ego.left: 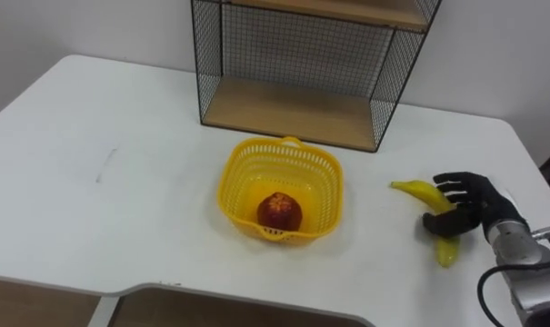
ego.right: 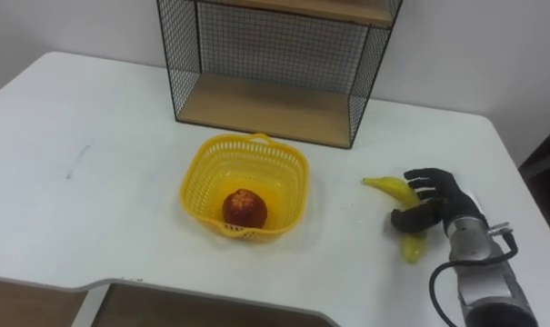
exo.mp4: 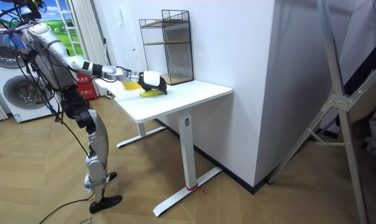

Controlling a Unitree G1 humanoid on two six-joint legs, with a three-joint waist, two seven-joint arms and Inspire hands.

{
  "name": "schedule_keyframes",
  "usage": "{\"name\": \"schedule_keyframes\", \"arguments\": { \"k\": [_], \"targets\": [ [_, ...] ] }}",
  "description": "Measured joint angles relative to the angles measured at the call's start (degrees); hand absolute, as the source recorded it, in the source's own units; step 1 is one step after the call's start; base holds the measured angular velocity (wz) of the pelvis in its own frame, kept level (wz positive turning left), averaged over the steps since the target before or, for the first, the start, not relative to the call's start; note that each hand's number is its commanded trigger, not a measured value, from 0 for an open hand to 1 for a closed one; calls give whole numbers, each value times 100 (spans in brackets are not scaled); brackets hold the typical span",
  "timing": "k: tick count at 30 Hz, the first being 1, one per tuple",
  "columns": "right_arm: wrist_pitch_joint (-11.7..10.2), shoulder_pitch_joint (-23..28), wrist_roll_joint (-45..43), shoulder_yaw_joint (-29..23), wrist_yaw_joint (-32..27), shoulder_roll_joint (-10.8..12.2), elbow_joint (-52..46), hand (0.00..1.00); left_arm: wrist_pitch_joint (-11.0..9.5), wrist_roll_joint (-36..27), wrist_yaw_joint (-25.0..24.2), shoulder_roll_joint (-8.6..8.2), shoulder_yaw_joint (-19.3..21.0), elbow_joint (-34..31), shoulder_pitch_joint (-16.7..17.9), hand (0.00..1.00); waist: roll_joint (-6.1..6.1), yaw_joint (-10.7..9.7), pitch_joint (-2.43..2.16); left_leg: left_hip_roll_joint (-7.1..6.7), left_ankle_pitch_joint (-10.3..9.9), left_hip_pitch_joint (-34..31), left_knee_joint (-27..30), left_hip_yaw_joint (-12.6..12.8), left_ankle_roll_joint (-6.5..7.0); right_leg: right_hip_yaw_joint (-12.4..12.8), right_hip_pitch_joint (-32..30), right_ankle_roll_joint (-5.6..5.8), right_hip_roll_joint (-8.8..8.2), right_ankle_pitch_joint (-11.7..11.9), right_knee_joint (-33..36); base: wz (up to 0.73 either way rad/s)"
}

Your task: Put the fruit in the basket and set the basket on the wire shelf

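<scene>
Right hand [ego.left: 465, 211] at worktop's [ego.left: 120, 136] right edge, fingers [ego.left: 453, 189] open over banana [ego.left: 418, 190]. Recommend firm grip before lifting to basket [ego.left: 227, 182].

Open table [ego.left: 93, 209] separates basket [ego.left: 238, 173] from banana [ego.left: 420, 192]; the wire shelf [ego.left: 293, 113] stands close behind the basket.

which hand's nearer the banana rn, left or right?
Right. The right hand is open over the banana on the table, right of the basket. Nothing else is close to the banana, so the left hand is farther off.
</scene>
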Motion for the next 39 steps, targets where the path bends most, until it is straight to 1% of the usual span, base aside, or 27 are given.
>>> {"name": "schedule_keyframes", "arguments": {
  "k": [6, 14, 21, 24, 29, 32, 34, 35, 36, 39],
  "targets": [
    [65, 8, -70, 13, -55, -5, 60, 100, -2, 3, 0, 19, -1, -27, -6, 0, -24, 9, 13, 0, -1, -2, -15, 0, 0, 0, -7, 0, 1, 0, -3, 0],
    [58, 16, -11, 8, -57, 8, 63, 100, -8, -5, 2, 21, -6, -23, -20, 0, -51, 1, 40, -1, -2, -21, 4, -25, -1, -4, -5, 0, 2, 0, -3, 0],
    [54, 17, 30, 16, -58, 7, 57, 100, -8, -6, 2, 21, -8, -24, -26, 0, -38, -2, 42, 0, -2, -25, 10, -20, -1, 1, -9, 0, 4, 0, -6, 0],
    [44, 18, 103, 23, -65, 7, 58, 100, -8, -6, 2, 21, -14, -24, -43, 0, -15, 0, 40, 2, -3, -19, 13, 0, -1, 29, -13, 0, 6, 0, -6, -2],
    [63, 17, 668, 31, -122, 15, 70, 100, -7, -5, 3, 20, -91, 0, -60, 0, 48, -1, 34, 6, -2, -5, 14, 14, -1, 50, -15, 0, 6, 0, -4, -2],
    [89, 17, 1158, 20, -128, 20, 28, 100, 9, -6, 3, 6, -125, 100, -93, 0, 76, -4, 44, 12, 0, -3, 8, 20, -4, 84, -22, -1, 13, 0, -4, -1],
    [197, 41, 1590, 29, -125, 25, -107, 100, 8, -6, 21, -1, -125, 99, -92, 0, 79, -7, 46, 19, 0, 8, 2, 51, -4, 94, -26, -1, 15, 0, -7, -5],
    [199, 74, 1714, 60, -111, 30, -200, 100, 8, -6, 31, -5, -129, 99, -99, 0, 78, -8, 48, 20, 0, 7, 1, 62, -4, 99, -28, -1, 15, 0, -8, -6],
    [198, 180, 1891, 101, -99, 81, -471, 100, 3, -5, 35, -11, -128, 99, -114, 0, 97, -5, 64, 20, 0, 4, -4, 102, -4, 108, -35, -1, 15, 0, -12, -5],
    [195, 515, 2449, 188, -51, 349, -1244, 100, 3, -4, 37, -13, -126, 97, -141, 0, 126, -10, 63, 20, 0, 3, -7, 115, -3, 114, -37, -1, 13, 0, -21, -1]
  ]
}}
